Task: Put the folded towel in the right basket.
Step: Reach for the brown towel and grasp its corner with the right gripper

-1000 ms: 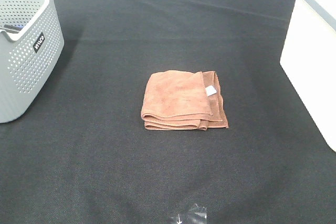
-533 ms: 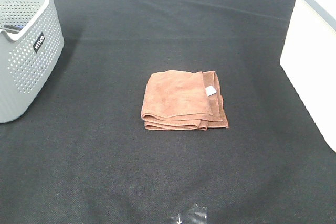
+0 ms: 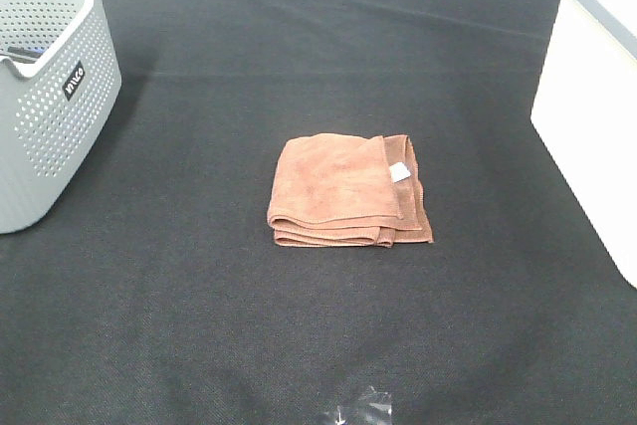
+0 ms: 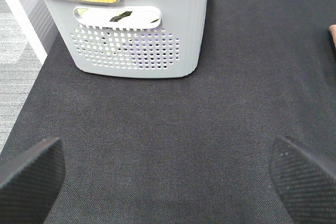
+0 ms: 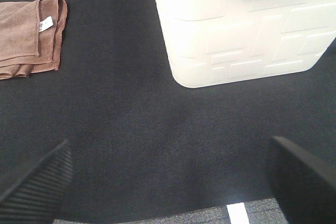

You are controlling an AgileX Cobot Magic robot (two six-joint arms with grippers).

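Note:
A folded brown towel (image 3: 348,191) with a small white tag lies flat in the middle of the black table. It also shows in the right wrist view (image 5: 29,38), and its edge shows in the left wrist view (image 4: 333,38). The right basket (image 3: 597,97) is white and stands at the right edge; the right wrist view shows it (image 5: 236,30) close ahead. My left gripper (image 4: 168,184) is open and empty above bare cloth. My right gripper (image 5: 168,179) is open and empty near the table's front edge. Neither gripper shows in the exterior high view.
A grey perforated basket (image 3: 45,97) stands at the back left, with a yellow-trimmed rim in the left wrist view (image 4: 136,24) and items inside. A bit of clear plastic (image 3: 360,408) lies near the front edge. Grey floor (image 4: 16,61) shows past the table's left side.

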